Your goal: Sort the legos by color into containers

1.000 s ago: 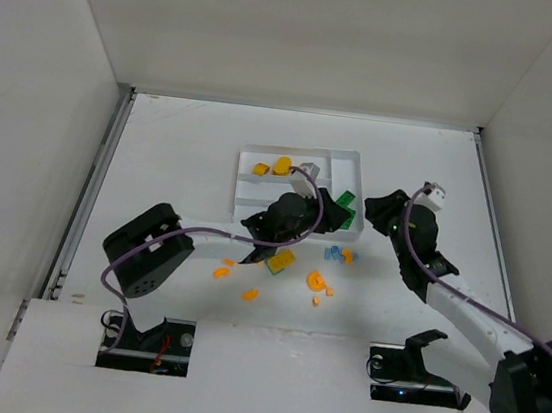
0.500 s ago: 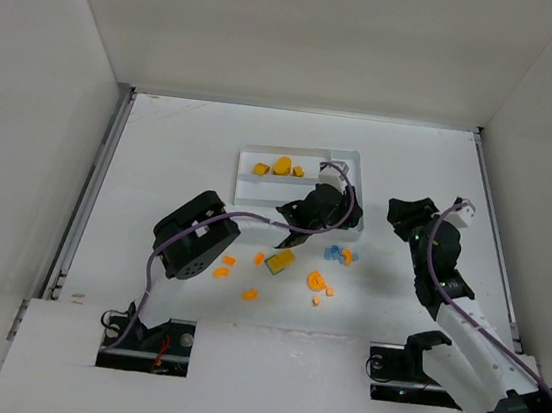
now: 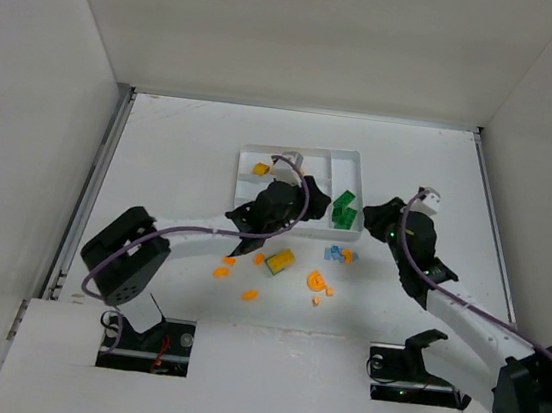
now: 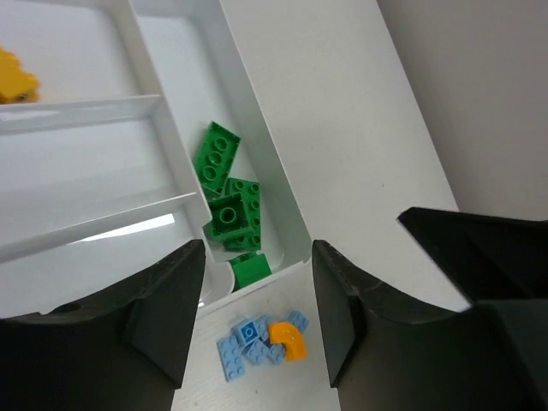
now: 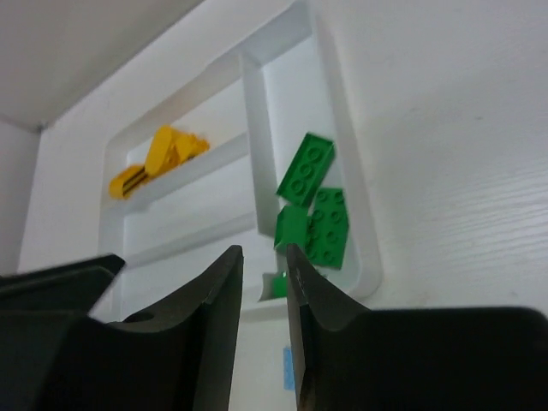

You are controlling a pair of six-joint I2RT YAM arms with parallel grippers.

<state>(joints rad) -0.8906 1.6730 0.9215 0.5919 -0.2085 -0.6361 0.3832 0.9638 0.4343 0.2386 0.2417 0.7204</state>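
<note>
The white tray [image 3: 352, 160] holds green bricks [image 3: 344, 210] in its narrow end section, also in the left wrist view [image 4: 227, 205] and the right wrist view [image 5: 312, 210]. Orange-yellow pieces [image 3: 260, 168] lie in the far long section. Loose on the table in front are light-blue pieces [image 3: 334, 253] touching an orange bit [image 4: 288, 338], a yellow brick [image 3: 281, 260] and several orange bits [image 3: 315, 282]. My left gripper [image 3: 308, 208] hangs open and empty over the tray's right part; the blue pieces [image 4: 248, 342] show between its jaws. My right gripper [image 3: 372, 214] is just right of the tray, jaws narrowly apart, empty.
More orange bits [image 3: 221, 272] lie left of the yellow brick. White walls enclose the table on three sides. The two grippers are close together at the tray's right end; the right arm [image 4: 479, 257] shows in the left wrist view.
My left gripper pulled back from the tray's right end to over its middle and now hides part of the orange pieces. My right gripper swung back in toward the tray.
</note>
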